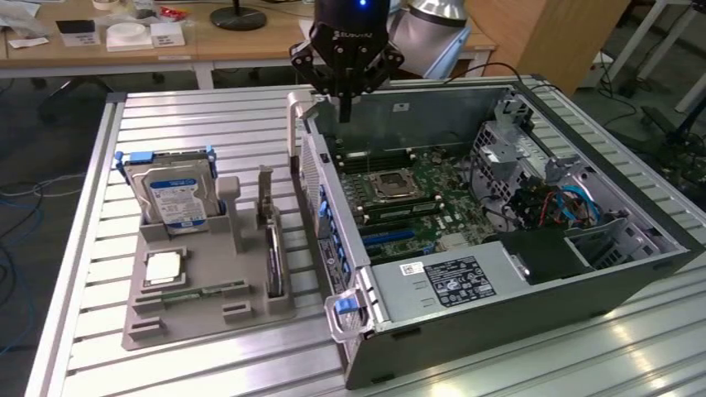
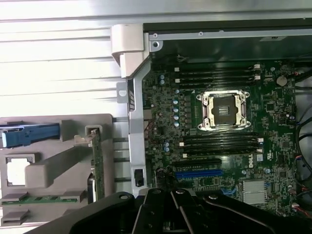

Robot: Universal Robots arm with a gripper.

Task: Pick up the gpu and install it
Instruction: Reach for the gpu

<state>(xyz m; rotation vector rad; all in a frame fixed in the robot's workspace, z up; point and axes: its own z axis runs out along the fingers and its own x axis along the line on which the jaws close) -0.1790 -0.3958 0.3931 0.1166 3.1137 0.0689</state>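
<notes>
The gpu [image 1: 273, 256] stands on edge in a slot of the grey holder tray [image 1: 210, 310], its silver bracket at the far end. In the wrist view the gpu [image 2: 98, 165] appears as a thin green-edged strip beside the case wall. My gripper [image 1: 344, 109] hangs shut and empty above the far left corner of the open computer case [image 1: 530, 281], well away from the gpu. The wrist view has my gripper [image 2: 171, 196] over the motherboard [image 2: 219, 146] near the blue expansion slot [image 2: 197, 173].
On the tray also sit a silver hard drive [image 1: 171, 198] with a blue-white label, a processor chip [image 1: 164, 266] and a green memory stick [image 1: 204, 291]. The case's left wall [image 1: 314, 207] rises between tray and motherboard. Desks with clutter stand behind.
</notes>
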